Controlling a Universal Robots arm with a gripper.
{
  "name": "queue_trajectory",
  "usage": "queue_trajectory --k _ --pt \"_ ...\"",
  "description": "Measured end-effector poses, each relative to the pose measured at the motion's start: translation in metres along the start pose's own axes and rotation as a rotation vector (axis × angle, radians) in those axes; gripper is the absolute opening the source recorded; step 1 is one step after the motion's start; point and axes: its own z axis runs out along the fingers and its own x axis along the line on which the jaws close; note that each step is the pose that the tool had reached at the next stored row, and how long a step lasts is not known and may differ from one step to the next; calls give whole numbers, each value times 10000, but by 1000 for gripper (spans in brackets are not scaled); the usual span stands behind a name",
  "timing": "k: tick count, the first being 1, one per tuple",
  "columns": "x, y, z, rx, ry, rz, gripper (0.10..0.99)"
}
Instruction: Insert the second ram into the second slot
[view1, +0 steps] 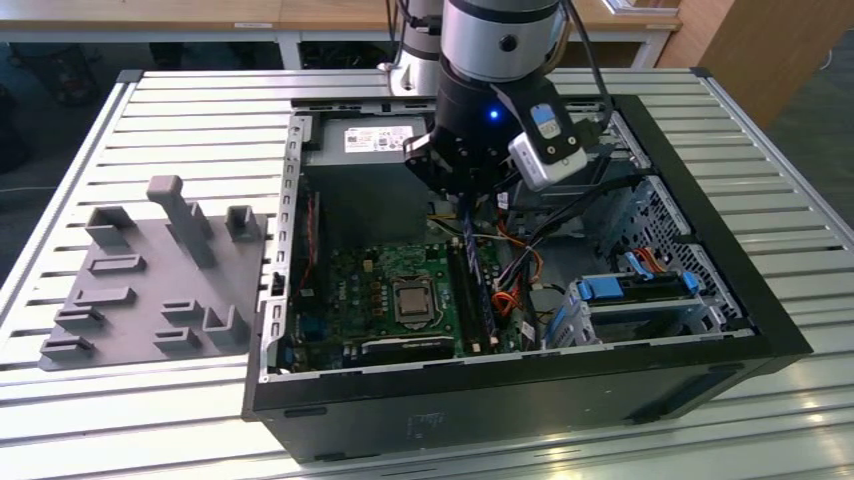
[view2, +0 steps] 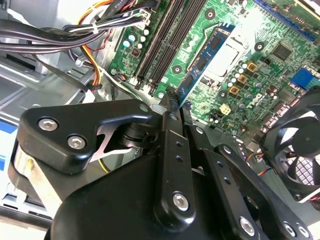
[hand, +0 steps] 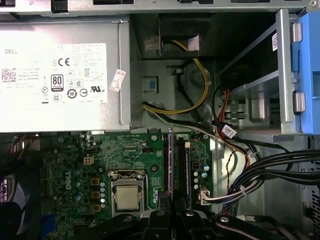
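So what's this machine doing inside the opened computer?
A robot arm's black gripper is shut on a thin blue circuit-board memory stick, holding it edge-down over the long black memory slots of the green motherboard, inside the open black computer case. The stick does not look seated in a slot yet.

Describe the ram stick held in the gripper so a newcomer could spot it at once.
Inside the open computer case, find the green motherboard with its long black memory slots. The second ram juts from the tips of the gripper, over that board. It is a thin blue strip with dark chips, while the slots beside it are black.
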Motion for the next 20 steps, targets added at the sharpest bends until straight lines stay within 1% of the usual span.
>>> queue_trajectory --k 20 --pt "1 -2 59 0 0 0 141"
